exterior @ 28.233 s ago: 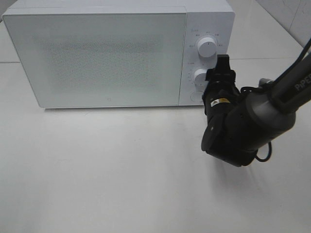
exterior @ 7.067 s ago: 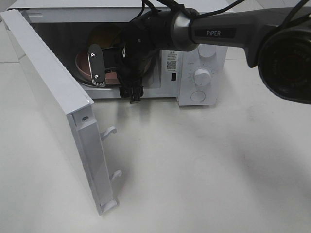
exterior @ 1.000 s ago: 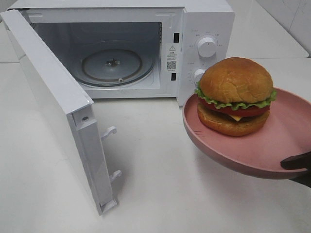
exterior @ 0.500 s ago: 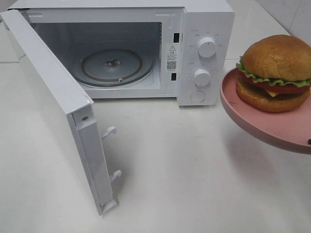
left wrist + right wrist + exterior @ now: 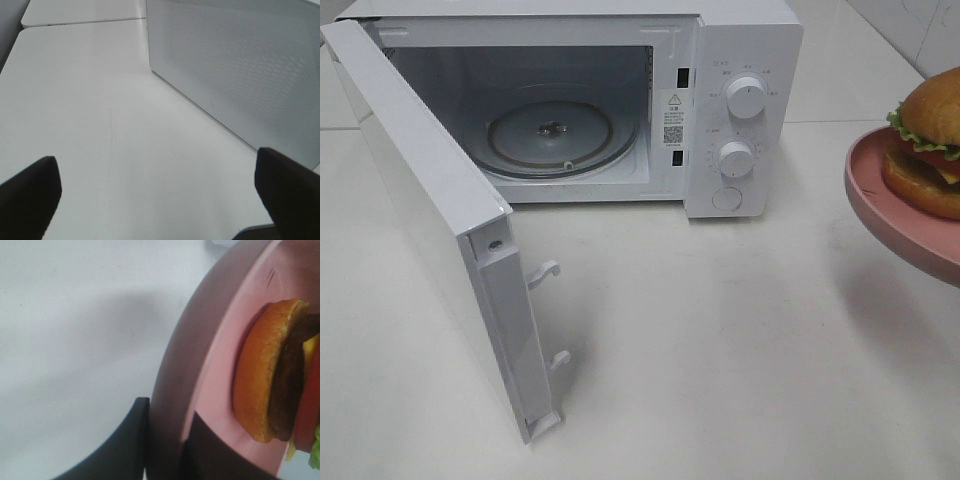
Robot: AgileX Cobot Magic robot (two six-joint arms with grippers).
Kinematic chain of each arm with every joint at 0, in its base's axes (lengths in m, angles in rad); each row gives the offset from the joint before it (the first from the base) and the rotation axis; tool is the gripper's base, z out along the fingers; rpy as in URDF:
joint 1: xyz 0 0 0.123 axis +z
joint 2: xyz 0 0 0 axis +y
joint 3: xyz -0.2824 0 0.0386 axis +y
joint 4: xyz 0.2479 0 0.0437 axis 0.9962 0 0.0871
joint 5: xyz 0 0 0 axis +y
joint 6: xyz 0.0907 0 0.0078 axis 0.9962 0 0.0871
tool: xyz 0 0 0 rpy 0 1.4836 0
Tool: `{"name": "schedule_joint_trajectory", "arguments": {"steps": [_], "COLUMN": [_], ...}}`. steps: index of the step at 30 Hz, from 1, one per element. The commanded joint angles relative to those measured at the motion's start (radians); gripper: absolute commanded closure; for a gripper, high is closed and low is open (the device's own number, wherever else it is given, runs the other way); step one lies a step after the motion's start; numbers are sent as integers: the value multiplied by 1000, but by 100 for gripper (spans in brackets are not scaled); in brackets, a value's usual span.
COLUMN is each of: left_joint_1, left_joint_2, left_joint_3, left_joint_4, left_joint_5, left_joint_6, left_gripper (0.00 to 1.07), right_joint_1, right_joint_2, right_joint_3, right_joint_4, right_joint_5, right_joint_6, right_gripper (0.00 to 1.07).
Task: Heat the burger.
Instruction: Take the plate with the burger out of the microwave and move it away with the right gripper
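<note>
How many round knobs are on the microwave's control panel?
2: upper knob and lower knob, stacked on the microwave front panel, with a round button beneath them.

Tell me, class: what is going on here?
The right gripper is shut on the rim of a pink plate carrying the burger, held in the air to the right of the microwave. The microwave door stands open and its turntable is bare. The left gripper is open over the table, holding nothing.
</note>
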State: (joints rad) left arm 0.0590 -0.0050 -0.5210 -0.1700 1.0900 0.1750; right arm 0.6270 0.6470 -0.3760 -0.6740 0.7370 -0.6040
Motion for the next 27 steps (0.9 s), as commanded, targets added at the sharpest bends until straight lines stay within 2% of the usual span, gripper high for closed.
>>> {"name": "schedule_joint_trajectory", "arguments": {"steps": [1, 13, 27], "left_joint_1": [3, 3, 3], "left_joint_2": [-17, -17, -17], "left_joint_3": [2, 2, 2], "left_joint_4": [-3, -3, -3], "left_joint_5": [-13, -13, -13], "left_joint_6": [2, 2, 2], "left_gripper": [9, 9, 9], "right_joint_1": [-4, -4, -4], "right_joint_2": [-15, -15, 15], "right_joint_3": [-5, -5, -5], "right_joint_4": [-75, -214, -276], "right_joint_5": [-2, 133, 203], "right_joint_6": [56, 412, 626], "right_gripper": [107, 106, 106]}}
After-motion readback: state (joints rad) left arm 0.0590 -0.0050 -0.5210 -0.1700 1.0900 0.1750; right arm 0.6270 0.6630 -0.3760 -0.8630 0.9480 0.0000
